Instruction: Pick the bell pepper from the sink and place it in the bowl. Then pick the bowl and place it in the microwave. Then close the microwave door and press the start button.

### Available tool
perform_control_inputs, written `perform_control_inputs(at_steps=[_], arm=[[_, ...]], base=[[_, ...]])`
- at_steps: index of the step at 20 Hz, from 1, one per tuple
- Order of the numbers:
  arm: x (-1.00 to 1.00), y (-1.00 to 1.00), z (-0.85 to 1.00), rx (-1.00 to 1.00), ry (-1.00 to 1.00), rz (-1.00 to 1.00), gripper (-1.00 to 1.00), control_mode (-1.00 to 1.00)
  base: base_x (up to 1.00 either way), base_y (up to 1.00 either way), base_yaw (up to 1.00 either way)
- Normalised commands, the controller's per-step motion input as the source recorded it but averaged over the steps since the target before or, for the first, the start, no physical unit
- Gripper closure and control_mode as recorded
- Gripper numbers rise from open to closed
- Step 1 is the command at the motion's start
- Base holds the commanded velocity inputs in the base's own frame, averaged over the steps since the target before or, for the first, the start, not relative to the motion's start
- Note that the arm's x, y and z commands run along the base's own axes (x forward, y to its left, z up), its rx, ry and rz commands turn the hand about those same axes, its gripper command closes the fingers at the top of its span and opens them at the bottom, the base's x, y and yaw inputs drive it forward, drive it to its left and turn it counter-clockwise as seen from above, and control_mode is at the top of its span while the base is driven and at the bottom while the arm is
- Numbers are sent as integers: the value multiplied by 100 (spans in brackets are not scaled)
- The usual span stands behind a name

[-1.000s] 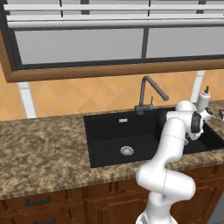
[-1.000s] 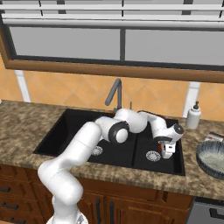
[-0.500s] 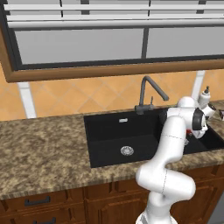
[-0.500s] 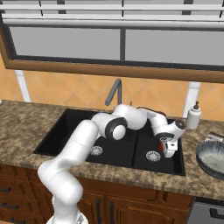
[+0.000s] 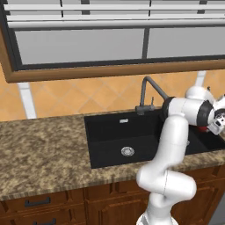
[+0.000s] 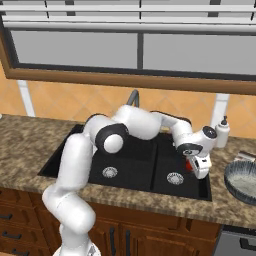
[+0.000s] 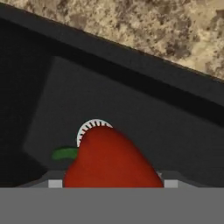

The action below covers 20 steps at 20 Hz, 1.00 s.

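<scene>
Two basins make up the black sink (image 6: 125, 165), which is set into a speckled brown granite counter (image 5: 44, 149) and is taken here as the landmark. Over the sink's right-hand basin the white arm (image 6: 145, 122) is bent down, and the gripper (image 6: 194, 165) is seen clenched on the bell pepper (image 7: 111, 159), held just above that basin's round silver drain (image 6: 174, 178). In the hand view the glossy red pepper is pressed close to the camera, its green stem (image 7: 64, 153) pointing sideways, with part of the drain ring visible behind it. Behind the sink a dark angular faucet (image 5: 147, 92) rises. To the right of the sink, on the counter, the dark grey bowl (image 6: 244, 181) is seen. A white bottle (image 6: 222, 132) stands behind the sink's right corner.
</scene>
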Motion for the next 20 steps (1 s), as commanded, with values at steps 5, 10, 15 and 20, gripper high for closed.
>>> perform_control_inputs(at_steps=[5,10,15,20], arm=[[-51,-28,98,-22,1,11,100,-100],[-32,-89,70,-17,3,9,100,-100],[-4,-100,59,-11,4,6,100,-100],[-3,-100,10,-2,2,5,100,-100]], base=[[0,0,0],[0,0,0],[0,0,0],[0,0,0]])
